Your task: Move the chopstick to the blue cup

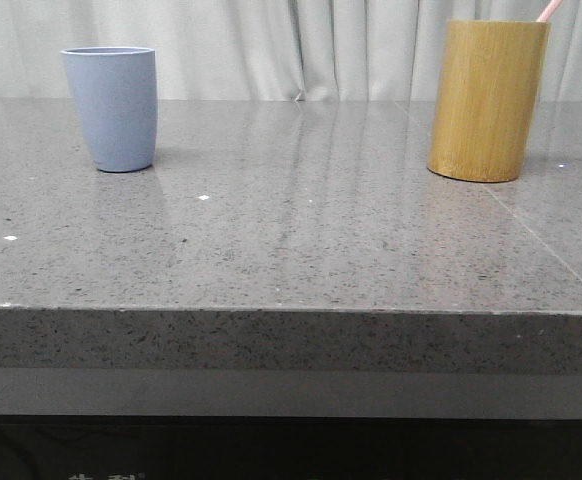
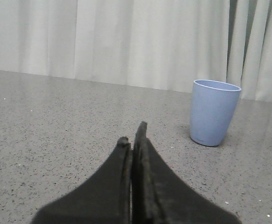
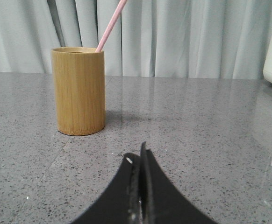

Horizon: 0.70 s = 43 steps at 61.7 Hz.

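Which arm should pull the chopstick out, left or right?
Probably right. Its gripper, shut and empty, faces the bamboo holder with the chopstick leaning out of the top. The left gripper, also shut, faces the blue cup at the table's other end.

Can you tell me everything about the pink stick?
The chopstick is thin, straight and pale pink, smooth like plastic. It stands inside the yellow-brown bamboo cup, leaning on the rim, and its upper part pokes out at a slant. Its lower part is hidden inside the cup. Nothing else touches it. The cup stands on the grey speckled table.
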### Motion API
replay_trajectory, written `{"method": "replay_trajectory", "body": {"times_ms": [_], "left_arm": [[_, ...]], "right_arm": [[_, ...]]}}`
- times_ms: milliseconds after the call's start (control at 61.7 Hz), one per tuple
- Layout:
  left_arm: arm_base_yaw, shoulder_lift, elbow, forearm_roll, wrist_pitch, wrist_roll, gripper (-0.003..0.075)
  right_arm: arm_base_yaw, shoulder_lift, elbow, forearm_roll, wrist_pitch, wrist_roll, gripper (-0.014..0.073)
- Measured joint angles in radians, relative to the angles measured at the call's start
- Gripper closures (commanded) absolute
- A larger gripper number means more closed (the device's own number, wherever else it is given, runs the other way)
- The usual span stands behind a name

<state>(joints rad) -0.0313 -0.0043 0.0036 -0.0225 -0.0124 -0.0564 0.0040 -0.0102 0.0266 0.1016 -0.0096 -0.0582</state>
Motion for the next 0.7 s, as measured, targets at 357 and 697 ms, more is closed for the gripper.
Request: {"method": "replay_trajectory", "body": {"times_ms": [357, 697], "left_arm": [[0.0, 0.0, 0.0, 0.0, 0.0, 0.0, 0.0739], [0.0, 0.0, 0.0, 0.0, -0.017, 0.0, 0.0739]], "right_arm": [[0.0, 0.0, 0.0, 0.0, 0.0, 0.0, 0.0711], [0.0, 0.0, 0.0, 0.0, 0.0, 0.0, 0.0711]]}}
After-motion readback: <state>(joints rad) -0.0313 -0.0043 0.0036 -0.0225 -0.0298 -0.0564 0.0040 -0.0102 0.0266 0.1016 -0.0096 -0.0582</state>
